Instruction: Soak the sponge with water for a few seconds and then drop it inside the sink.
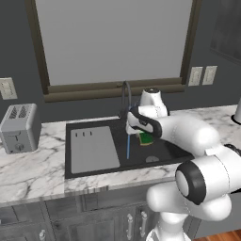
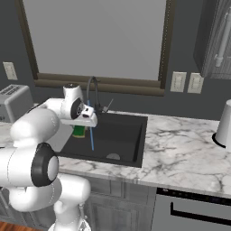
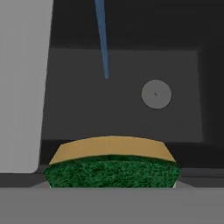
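A: Hand view first: gripper [image 3: 112,186] clamped on the sponge [image 3: 112,164], jaws drawn in close against its sides, finger tips hidden behind it.

B: Confirmed from the left base view: gripper [image 1: 141,133] over the sink [image 1: 89,164], sponge [image 1: 146,138] hanging beneath it, green face outward.

A: Sponge look: yellow body on the far side, green scouring face toward the camera, slightly bowed along the top edge. Sits at 6 o'clock in the hand view.

B: Water [image 3: 103,39] at 12 o'clock there, a thin blue stream slanting down to the basin floor. Apart from the sponge, not touching it.

A: Same in the right base view: water [image 2: 91,131] just at 3 o'clock of the sponge [image 2: 79,131], with a small gap between. Gripper [image 2: 83,122] directly above.

B: Drain [image 3: 156,94] at roughly 1 o'clock from the sponge, pale disc on the dark floor.

A: Edges: drainboard [image 3: 22,83] at 9 o'clock, light grey, running the whole side. Basin wall at 3 o'clock, darker step. Near rim right under the sponge.

B: Open room: bare basin floor between stream and drain, and around them. Faucet [image 1: 125,96] rising behind the gripper at 12 o'clock in the left base view. Toaster [image 1: 19,128] well apart on the counter [image 1: 33,172] at 9 o'clock.
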You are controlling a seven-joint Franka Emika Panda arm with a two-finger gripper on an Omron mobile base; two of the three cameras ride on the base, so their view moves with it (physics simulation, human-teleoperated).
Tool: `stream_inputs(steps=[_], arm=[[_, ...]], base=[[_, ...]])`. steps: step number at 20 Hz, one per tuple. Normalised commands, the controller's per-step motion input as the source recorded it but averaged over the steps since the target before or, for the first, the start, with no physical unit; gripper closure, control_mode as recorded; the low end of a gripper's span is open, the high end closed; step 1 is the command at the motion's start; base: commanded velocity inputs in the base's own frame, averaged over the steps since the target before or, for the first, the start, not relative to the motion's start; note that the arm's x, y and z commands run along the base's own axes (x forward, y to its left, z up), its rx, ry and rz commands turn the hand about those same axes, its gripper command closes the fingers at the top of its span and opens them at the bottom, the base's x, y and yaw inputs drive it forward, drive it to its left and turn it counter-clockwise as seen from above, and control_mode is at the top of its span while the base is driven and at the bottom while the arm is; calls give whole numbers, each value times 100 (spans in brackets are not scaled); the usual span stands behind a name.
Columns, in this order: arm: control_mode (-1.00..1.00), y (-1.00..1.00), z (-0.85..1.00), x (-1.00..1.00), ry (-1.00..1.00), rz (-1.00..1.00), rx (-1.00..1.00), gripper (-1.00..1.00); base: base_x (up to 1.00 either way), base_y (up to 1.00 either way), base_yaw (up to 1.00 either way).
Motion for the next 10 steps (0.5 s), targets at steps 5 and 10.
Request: stream_inputs(steps=[5, 10], arm=[[-100, -13, 0, -21, 8, -3, 0, 100], [-100, -17, 0, -9, 5, -2, 0, 100]], base=[[0, 0, 0], [0, 0, 0]])
